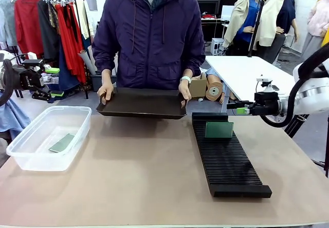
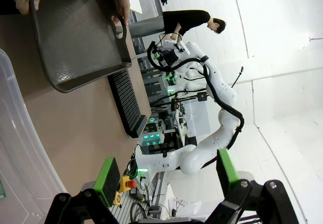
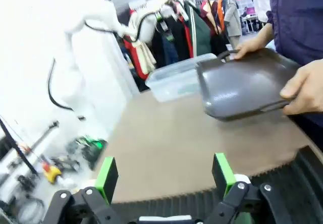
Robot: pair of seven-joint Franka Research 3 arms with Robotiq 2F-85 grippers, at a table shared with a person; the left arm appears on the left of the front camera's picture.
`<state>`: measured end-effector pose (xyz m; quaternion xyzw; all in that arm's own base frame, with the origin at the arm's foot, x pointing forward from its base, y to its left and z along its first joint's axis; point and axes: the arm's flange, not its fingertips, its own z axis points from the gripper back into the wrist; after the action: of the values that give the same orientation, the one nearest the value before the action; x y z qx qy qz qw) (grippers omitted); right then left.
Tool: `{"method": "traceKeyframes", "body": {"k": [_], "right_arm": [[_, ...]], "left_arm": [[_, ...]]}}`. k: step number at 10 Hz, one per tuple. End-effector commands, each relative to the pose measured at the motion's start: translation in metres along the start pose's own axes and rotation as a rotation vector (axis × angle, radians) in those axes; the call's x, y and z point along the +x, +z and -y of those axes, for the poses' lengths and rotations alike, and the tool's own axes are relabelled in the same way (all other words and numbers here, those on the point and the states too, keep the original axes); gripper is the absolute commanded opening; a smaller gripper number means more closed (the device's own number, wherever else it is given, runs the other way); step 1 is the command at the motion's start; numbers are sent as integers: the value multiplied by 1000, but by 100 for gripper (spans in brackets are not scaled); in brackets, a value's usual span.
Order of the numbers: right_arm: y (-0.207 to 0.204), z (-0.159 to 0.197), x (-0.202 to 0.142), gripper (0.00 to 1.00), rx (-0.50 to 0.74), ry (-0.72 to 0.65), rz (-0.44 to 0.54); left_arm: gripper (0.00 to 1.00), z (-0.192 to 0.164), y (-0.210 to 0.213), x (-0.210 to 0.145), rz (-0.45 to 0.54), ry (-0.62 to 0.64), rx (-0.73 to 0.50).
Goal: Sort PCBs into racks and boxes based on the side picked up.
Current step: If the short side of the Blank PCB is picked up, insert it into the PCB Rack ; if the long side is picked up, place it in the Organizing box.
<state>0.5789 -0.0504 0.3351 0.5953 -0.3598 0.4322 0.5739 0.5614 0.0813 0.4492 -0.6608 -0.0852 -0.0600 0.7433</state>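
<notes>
Two tools bracket the desk (image 1: 154, 187), both off its surface. Left tool (image 1: 51, 70) hangs at the picture's left edge, above and behind the clear box (image 1: 31, 156); its own wrist view shows the green-padded fingers (image 2: 107, 179) spread wide, nothing between them. Clear box sits at the desk's left side. One PCB (image 1: 62, 143) lies flat on its floor, toward the right half, pale grey-green face up.

Centre, far edge: a person in a purple jacket holds a shallow black tray (image 1: 143, 103) by both ends, one hand (image 1: 106, 91) on the picture's left end and the other hand (image 1: 185, 90) on the right end. Tray is tilted toward the robot, lifted off the desk.

Right of centre: long black rack (image 1: 229, 161) runs from near the tray toward the near edge. A second PCB (image 1: 219, 129) stands upright in slots near its far end.

Right tool (image 1: 237, 108) hovers above and just right of the rack's far part, fingers (image 3: 222, 171) parted, gripping nothing, rack slots below them.
</notes>
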Motion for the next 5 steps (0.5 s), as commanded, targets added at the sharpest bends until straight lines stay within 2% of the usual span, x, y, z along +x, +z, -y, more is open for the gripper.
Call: {"method": "traceKeyframes", "body": {"k": [1, 3, 5], "right_arm": [[-3, -30, 19, 100, -25, -204, 73], [-7, -66, 41, 100, -32, -404, 83], [-8, -91, 57, 100, -18, -554, 144]], "left_arm": [[100, 2, 1, -1, 0, -9, -3], [100, 2, 1, -1, 0, -9, -3], [100, 2, 1, -1, 0, -9, -3]]}}
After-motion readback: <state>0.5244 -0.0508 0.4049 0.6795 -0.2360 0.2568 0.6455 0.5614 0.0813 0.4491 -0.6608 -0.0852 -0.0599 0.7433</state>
